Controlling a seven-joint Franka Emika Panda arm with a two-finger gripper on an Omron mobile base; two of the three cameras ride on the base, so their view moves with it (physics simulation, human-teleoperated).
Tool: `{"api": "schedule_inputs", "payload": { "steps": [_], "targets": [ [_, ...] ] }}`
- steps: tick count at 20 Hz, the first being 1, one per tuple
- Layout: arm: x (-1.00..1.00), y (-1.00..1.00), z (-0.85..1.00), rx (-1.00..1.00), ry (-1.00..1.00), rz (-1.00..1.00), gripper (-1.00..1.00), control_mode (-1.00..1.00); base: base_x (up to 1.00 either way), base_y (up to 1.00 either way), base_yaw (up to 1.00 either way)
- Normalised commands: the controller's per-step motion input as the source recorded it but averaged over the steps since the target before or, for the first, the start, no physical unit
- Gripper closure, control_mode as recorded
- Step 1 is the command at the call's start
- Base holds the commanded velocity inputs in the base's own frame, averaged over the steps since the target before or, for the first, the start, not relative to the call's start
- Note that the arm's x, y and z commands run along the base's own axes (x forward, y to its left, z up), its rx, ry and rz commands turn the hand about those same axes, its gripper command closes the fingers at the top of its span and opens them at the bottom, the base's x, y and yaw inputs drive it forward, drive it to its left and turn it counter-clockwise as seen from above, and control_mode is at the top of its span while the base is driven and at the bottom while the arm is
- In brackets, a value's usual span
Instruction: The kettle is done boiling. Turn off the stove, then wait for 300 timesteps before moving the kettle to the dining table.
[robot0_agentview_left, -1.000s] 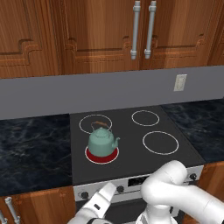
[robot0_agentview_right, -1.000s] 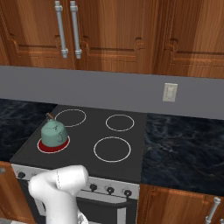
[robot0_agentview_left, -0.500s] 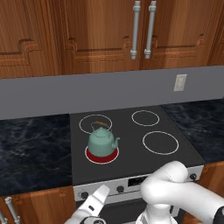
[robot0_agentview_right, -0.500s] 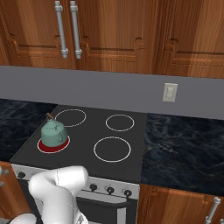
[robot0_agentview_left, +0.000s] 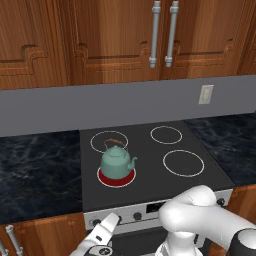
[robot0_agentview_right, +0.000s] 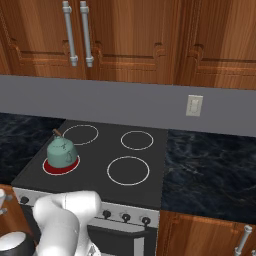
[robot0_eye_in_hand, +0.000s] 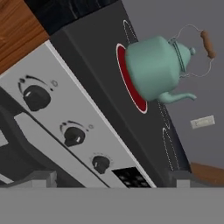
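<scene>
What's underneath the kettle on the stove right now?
The kettle sits on the front-left burner of the stove, whose ring glows red around its base. The burner's middle is covered by the kettle.

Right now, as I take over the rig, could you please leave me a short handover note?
Gripper: open, empty, low in front of the stove's knob panel, touching no knob.
Kettle: upright on the front left burner, which glows red, so the stove is on.
Done: approach to the knobs.
Left: turn the knob off, wait, then carry the kettle to the dining table.
</scene>
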Motion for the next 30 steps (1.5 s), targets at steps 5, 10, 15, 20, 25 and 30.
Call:
{"api": "schedule_inputs", "payload": {
  "steps": [5, 10, 15, 20, 25, 30],
  "targets": [
    [0.14, 0.09, -0.17, 0.00, -0.04, 0.00, -1.00, -1.00, 0.00, 0.00, 0.00],
    [0.12, 0.00, -0.18, 0.00, -0.08, 0.00, -1.00, -1.00, 0.00, 0.00, 0.00],
    [0.21, 0.01, -0.22, 0.00, -0.06, 0.00, -1.00, -1.00, 0.00, 0.00, 0.00],
    [0.21, 0.05, -0.13, 0.00, -0.02, 0.00, -1.00, -1.00, 0.00, 0.00, 0.00],
    [0.19, 0.14, -0.17, 0.00, 0.00, 0.00, -1.00, -1.00, 0.00, 0.00, 0.00],
    [0.15, 0.16, -0.19, 0.00, 0.00, 0.00, -1.00, -1.00, 0.00, 0.00, 0.00]
  ]
}}
